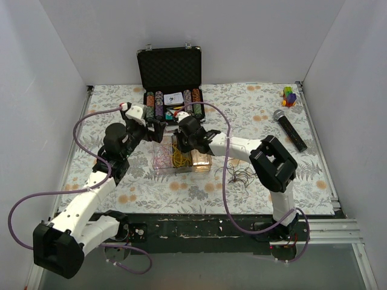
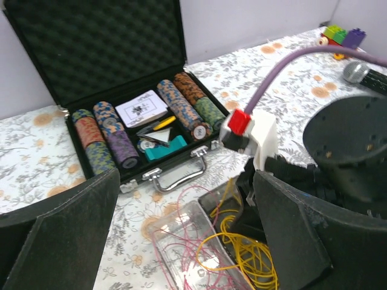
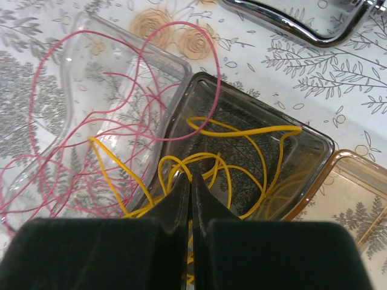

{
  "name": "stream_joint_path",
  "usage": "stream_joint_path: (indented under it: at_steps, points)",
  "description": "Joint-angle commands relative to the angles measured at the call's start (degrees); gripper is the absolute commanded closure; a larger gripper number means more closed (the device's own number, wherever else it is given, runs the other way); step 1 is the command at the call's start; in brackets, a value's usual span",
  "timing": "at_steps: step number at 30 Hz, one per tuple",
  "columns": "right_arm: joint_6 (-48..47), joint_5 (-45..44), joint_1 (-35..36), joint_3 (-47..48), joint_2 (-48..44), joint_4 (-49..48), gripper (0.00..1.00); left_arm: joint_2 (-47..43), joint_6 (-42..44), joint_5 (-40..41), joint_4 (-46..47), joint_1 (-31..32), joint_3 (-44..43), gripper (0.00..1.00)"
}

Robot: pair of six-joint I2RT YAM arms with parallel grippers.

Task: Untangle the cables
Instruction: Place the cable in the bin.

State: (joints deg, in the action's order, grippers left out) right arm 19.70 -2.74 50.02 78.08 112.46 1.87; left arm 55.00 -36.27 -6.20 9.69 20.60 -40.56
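Three small trays stand side by side mid-table. Pink cables [image 3: 91, 139] fill the clear tray [image 3: 130, 45] and loop over its rim. Yellow cables [image 3: 254, 130] lie in the smoky grey tray [image 3: 314, 142], with one strand crossing into the clear tray. My right gripper [image 3: 190, 176] points down into the grey tray, shut on a loop of yellow cable. My left gripper [image 2: 181, 241] hovers wide open above the clear tray, with the pink cables [image 2: 181, 238] and yellow cables [image 2: 257, 257] below it. Dark brown cables [image 1: 242, 176] lie loose on the table, right of the trays.
An open black poker-chip case [image 1: 170, 75] stands just behind the trays, its handle [image 2: 178, 169] close to the clear tray. An amber tray [image 3: 354, 193] sits right of the grey one. A microphone [image 1: 290, 130] and toy bricks [image 1: 290, 96] lie at the far right.
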Motion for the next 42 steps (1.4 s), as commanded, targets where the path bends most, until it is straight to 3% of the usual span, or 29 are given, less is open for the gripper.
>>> stream_joint_path:
  at_steps: [1,9,14,19,22,28,34,38,42]
  points:
    - [0.86,-7.45,1.13,4.53,3.02,7.00,0.99,0.10,-0.56,0.92,-2.31,-2.75,-4.00,0.07]
    - [1.21,-8.59,1.13,9.80,6.02,12.10,0.99,-0.16,2.96,1.80,-4.15,-3.90,-6.03,0.07]
    - [-0.63,-7.19,1.05,10.77,0.31,10.61,0.76,-1.21,4.19,1.54,-5.65,-3.99,-6.99,0.07]
    - [-2.04,-6.40,1.13,14.72,-1.72,13.68,0.45,-2.53,4.89,0.22,-6.88,-3.99,-7.26,0.06]
    - [-2.47,-7.36,1.04,15.43,-2.07,15.35,0.34,-2.97,5.33,-0.39,-7.41,-3.99,-7.43,0.06]
    - [-2.74,-7.89,-0.53,13.85,-6.81,15.45,0.34,-3.76,7.70,-1.71,-7.76,-3.99,-7.17,0.06]
    - [-1.87,-10.87,-6.68,10.17,-14.54,18.60,0.30,-4.29,10.08,-5.31,-8.02,-3.99,-6.12,0.05]
    - [1.82,-14.39,-12.39,1.84,-19.99,24.32,0.21,-4.64,10.43,-7.16,-8.99,-3.99,-6.55,0.04]
    - [3.49,-16.77,-12.84,-11.35,-27.89,25.37,0.15,-4.73,11.84,-9.27,-11.71,-3.99,-7.34,0.03]
